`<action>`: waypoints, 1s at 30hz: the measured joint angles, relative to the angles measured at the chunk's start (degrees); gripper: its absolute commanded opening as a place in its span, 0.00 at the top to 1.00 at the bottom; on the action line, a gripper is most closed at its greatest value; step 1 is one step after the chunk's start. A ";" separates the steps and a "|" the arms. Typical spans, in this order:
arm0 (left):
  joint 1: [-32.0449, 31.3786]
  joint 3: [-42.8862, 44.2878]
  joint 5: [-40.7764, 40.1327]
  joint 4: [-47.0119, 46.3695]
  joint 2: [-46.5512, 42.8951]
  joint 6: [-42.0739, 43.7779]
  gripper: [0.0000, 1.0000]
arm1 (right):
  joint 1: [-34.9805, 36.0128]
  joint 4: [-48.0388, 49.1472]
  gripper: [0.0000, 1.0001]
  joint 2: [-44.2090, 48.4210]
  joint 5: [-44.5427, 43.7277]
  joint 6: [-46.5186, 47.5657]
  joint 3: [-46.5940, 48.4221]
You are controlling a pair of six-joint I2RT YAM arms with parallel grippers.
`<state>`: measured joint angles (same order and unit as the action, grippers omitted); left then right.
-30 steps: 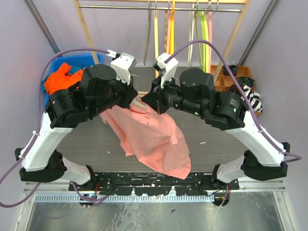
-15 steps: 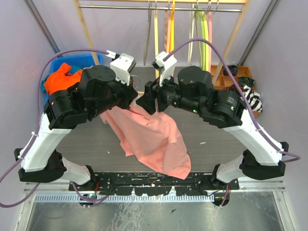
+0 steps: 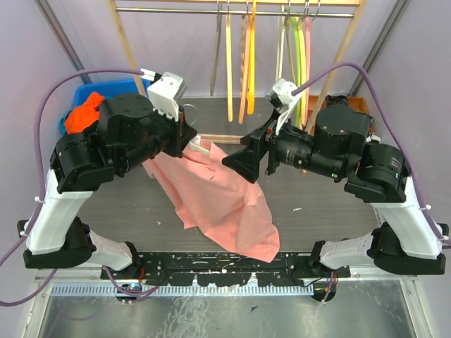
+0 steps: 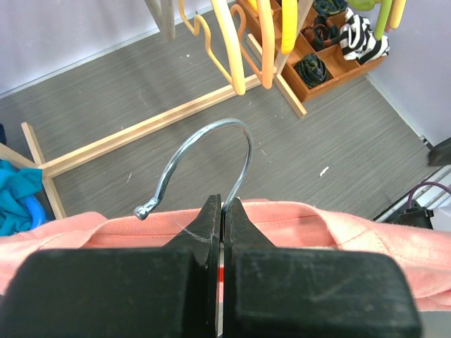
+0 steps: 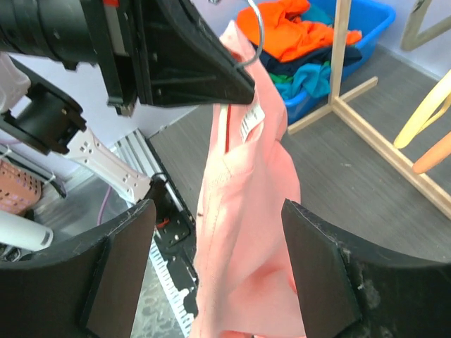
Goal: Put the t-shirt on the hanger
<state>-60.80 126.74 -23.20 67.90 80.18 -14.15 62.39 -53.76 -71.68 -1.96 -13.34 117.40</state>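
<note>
Seen from the top external camera, the left pincer (image 3: 192, 144) was raised above the tabletop (image 3: 331, 211) and clamped on the hanger (image 3: 203, 148). The t-shirt (image 3: 225, 204) draped from the hanger down toward the near edge. The right pincer (image 3: 243, 158) sat just beside the cloth on its right side, jaws spread wide. In the left wrist view, the left jaws were pressed together on the wire stem of the hook (image 4: 236, 141), with the pink collar just beyond the fingertips on both sides. In the right wrist view, the right pincer's fingers (image 5: 120, 267) stood wide apart, gripping nothing. The t-shirt hung in front of the gap between them, below the left pincer.
</note>
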 measured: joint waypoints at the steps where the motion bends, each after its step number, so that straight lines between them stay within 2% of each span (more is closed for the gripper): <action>1: 0.00 0.39 0.00 0.02 0.07 0.02 1.00 | 0.00 -0.42 0.22 -0.07 0.39 -0.04 -0.24; 10: 0.00 1.11 0.02 0.02 1.14 0.00 1.00 | 0.00 -4.11 0.27 -2.38 3.10 0.02 -2.16; 17: 0.00 1.11 0.13 0.00 2.23 0.00 1.00 | 0.00 -5.51 0.40 -2.73 4.24 0.17 -4.15; 21: 0.00 1.05 0.17 -0.26 2.27 0.00 1.00 | 0.00 -5.99 0.61 -2.71 4.57 0.42 -5.62; 23: 0.00 0.94 0.22 -0.31 2.27 0.00 1.00 | 0.00 -6.29 0.77 -2.71 4.59 0.74 -5.97; 25: 0.00 0.63 0.22 -0.42 2.27 0.00 1.00 | -0.02 -6.38 0.90 -2.64 4.44 0.85 -6.36; 27: 0.00 0.24 0.20 -0.66 2.27 0.00 0.96 | -0.07 -6.40 0.97 -2.40 3.67 0.72 -6.91; 30: 0.00 -0.83 0.24 -1.44 2.14 -0.09 0.88 | -0.61 -6.16 0.99 -1.36 3.02 0.44 -8.63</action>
<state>-60.80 125.91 -22.96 66.46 82.32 -14.24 61.78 -59.92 -73.03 1.06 -12.91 108.77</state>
